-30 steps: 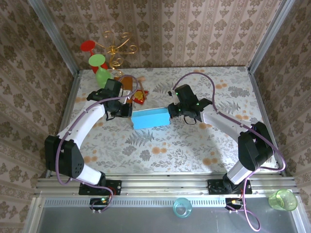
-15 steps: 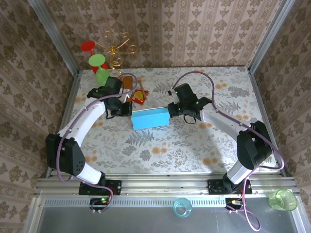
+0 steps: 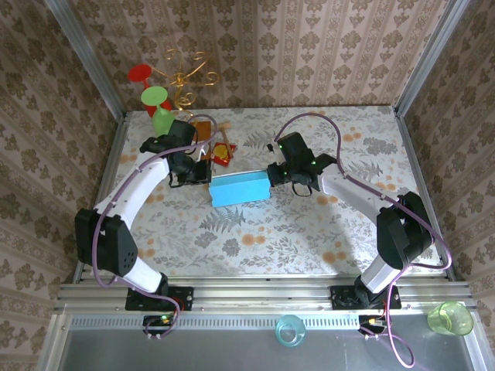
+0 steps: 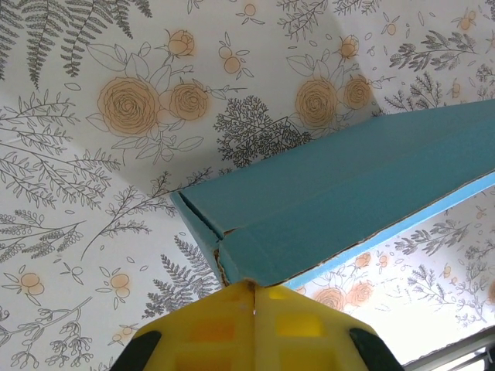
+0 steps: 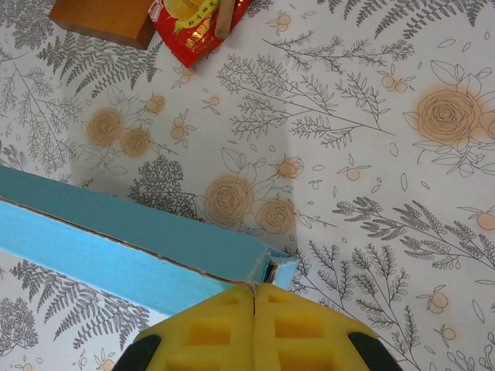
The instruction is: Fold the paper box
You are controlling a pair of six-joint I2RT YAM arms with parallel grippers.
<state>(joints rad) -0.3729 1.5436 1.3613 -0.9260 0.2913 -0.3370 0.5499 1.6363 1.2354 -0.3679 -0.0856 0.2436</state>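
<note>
The paper box (image 3: 240,188) is a light-blue, long closed shape lying across the middle of the floral table. My left gripper (image 3: 207,176) is at its left end, yellow fingers (image 4: 224,325) pressed together with the box's corner (image 4: 232,259) running into their seam. At the box's right end is my right gripper (image 3: 271,176), fingers (image 5: 286,325) also together, pinching the torn top edge (image 5: 247,280) of the box. In the left wrist view the box (image 4: 348,185) stretches away to the upper right; in the right wrist view the box (image 5: 116,247) runs off to the left.
An orange-brown wooden board (image 3: 203,131) and a red snack packet (image 3: 221,154) lie just behind the left gripper; the board (image 5: 104,19) and the packet (image 5: 193,23) are at the top of the right wrist view. A gold stand with red and green cups (image 3: 158,108) stands at the back left.
The left arm's wrist has shifted slightly toward the back. The box and the right arm have hardly moved. Both grippers have stayed shut.
</note>
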